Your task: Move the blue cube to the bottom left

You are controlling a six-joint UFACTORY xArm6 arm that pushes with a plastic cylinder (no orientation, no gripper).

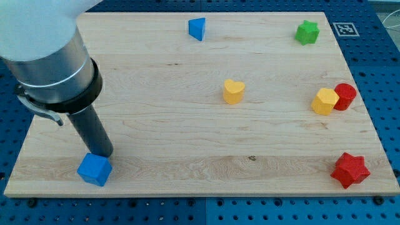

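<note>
My tip [104, 154] rests against the top edge of the blue cube [94, 169], already at the counter's [187, 169] lower left. No gripper here, only a rod. The cube looks light, rigid, slippery; I'd push flat faces centrally.
</note>
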